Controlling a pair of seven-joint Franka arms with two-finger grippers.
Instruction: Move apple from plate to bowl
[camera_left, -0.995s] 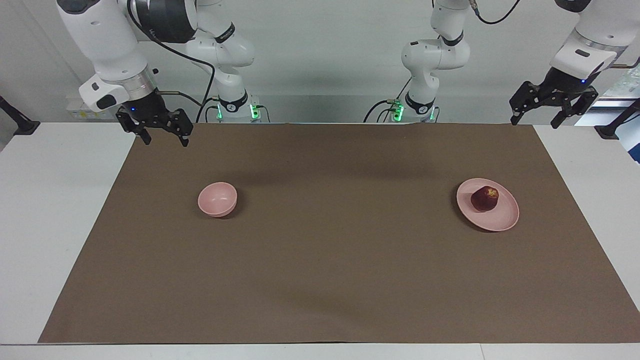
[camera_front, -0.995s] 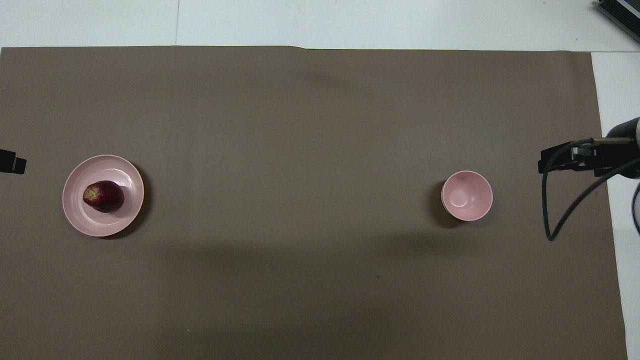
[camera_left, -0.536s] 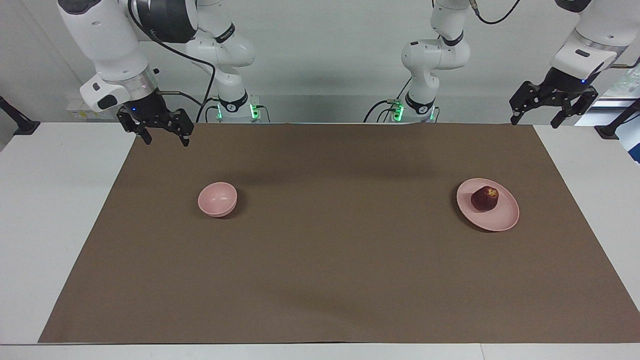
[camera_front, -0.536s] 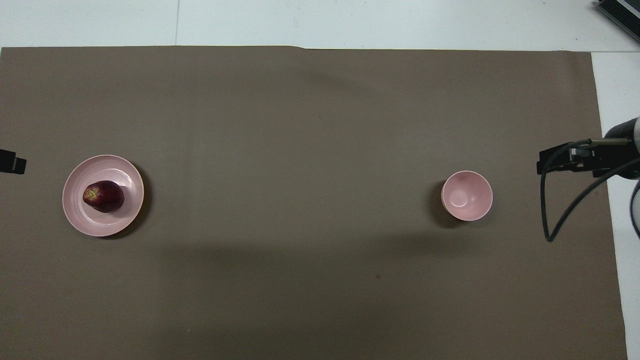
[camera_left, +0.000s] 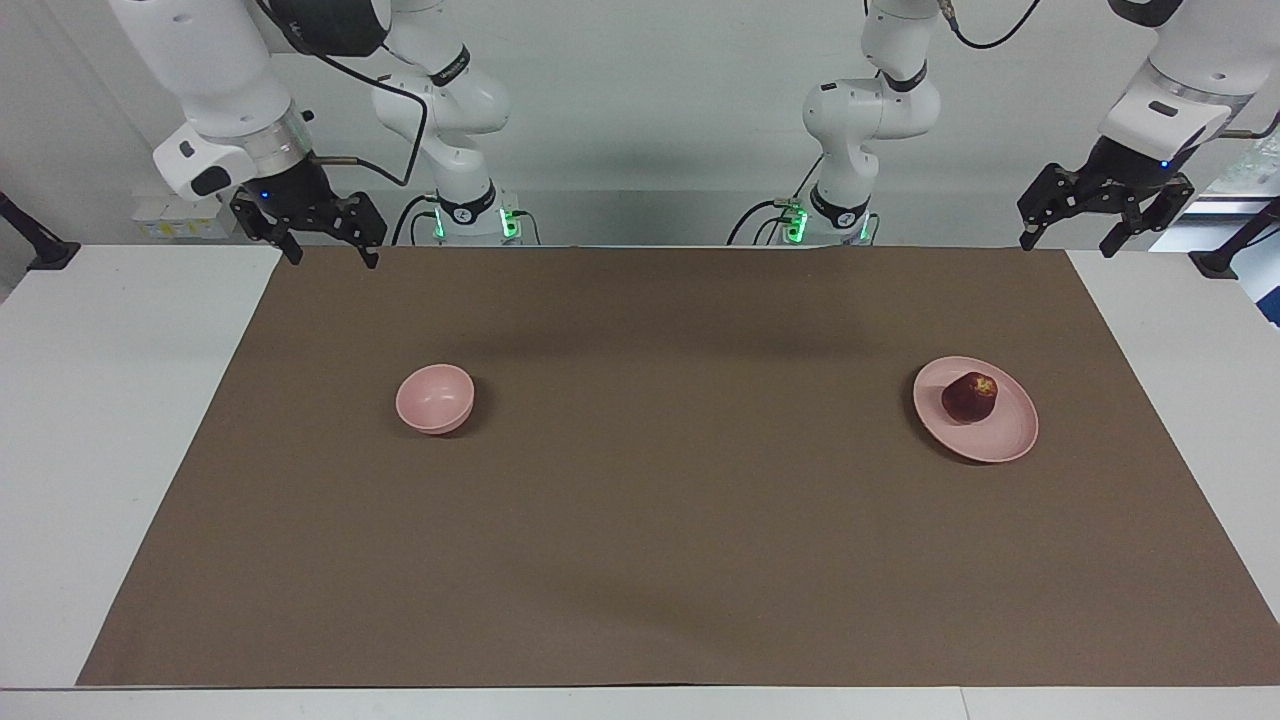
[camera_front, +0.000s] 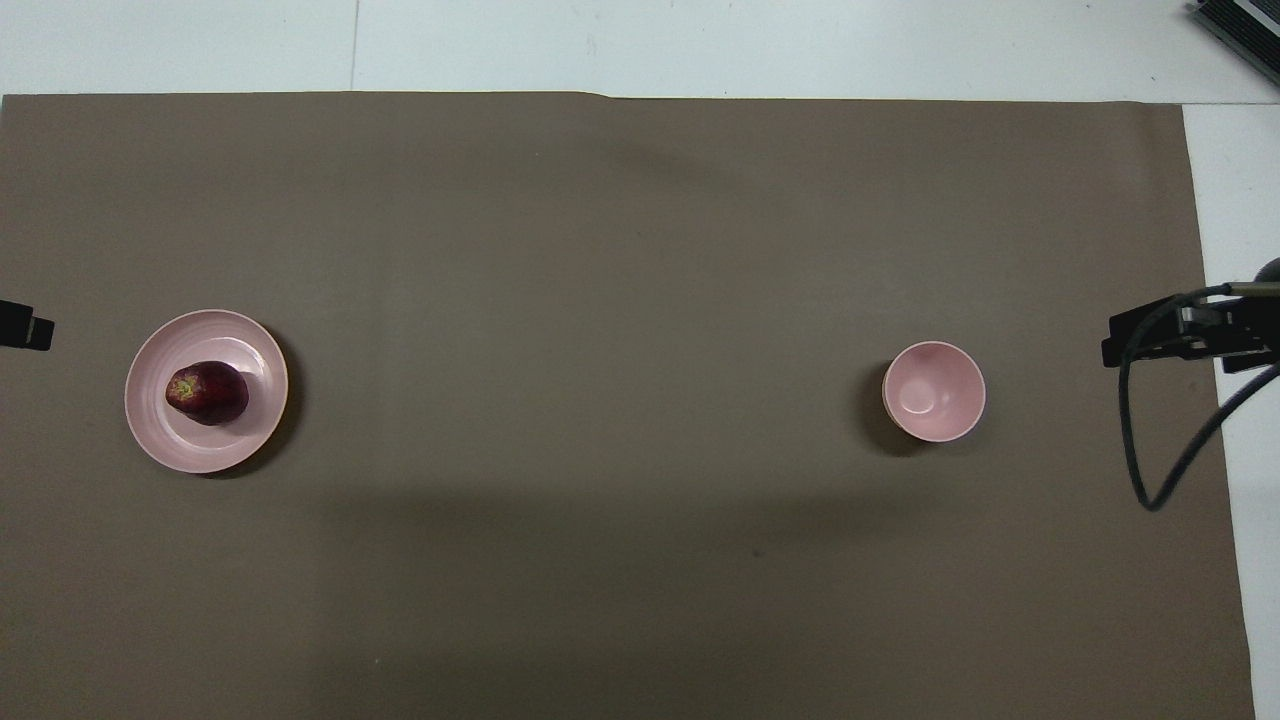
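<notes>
Apple (camera_front: 207, 393) sitting on plate (camera_front: 255, 425), stem end tipped toward 9 o'clock in the overhead view. Bowl (camera_front: 934, 391) empty, upright, well apart. Left gripper (camera_left: 1067, 243) and right gripper (camera_left: 330, 257) up high, fingers spread, holding nothing.

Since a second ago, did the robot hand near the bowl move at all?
Yes. The right gripper has pulled back from the bowl, toward the corner of the brown mat at the robots' end. The bowl stayed put.
</notes>
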